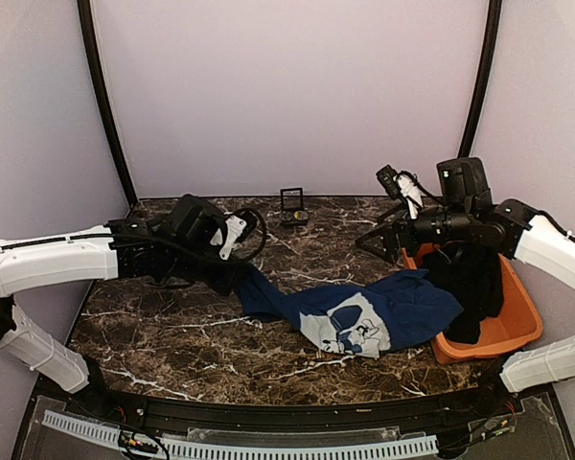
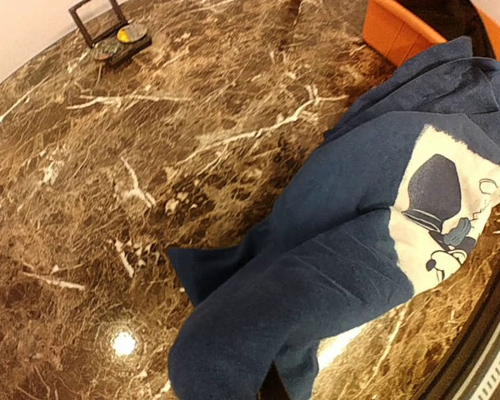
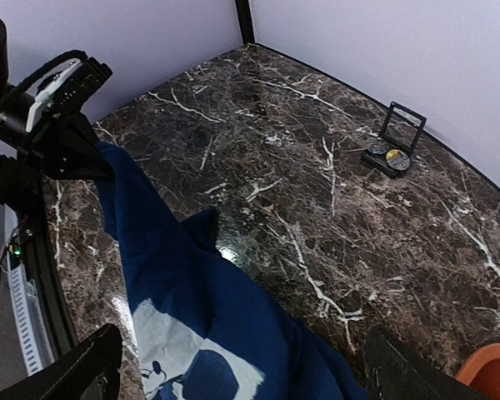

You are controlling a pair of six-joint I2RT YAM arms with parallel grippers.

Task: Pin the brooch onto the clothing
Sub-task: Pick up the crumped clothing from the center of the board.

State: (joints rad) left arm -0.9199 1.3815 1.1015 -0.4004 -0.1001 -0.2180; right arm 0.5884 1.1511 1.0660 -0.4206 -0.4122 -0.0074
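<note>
While the left fingers [image 3: 79, 154] clench an edge of the navy blue printed T-shirt [image 1: 402, 307], the right fingers [image 3: 87, 362] are released wide.

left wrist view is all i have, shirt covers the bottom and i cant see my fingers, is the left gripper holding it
observer: Yes. The top view shows the left gripper shut on the navy shirt at its left end, lifting that end.
operator: and the right gripper
observer: The right gripper is open above the shirt's other end, holding nothing.
operator: whats in the orange bin
observer: A black garment, heaped inside it.
</note>
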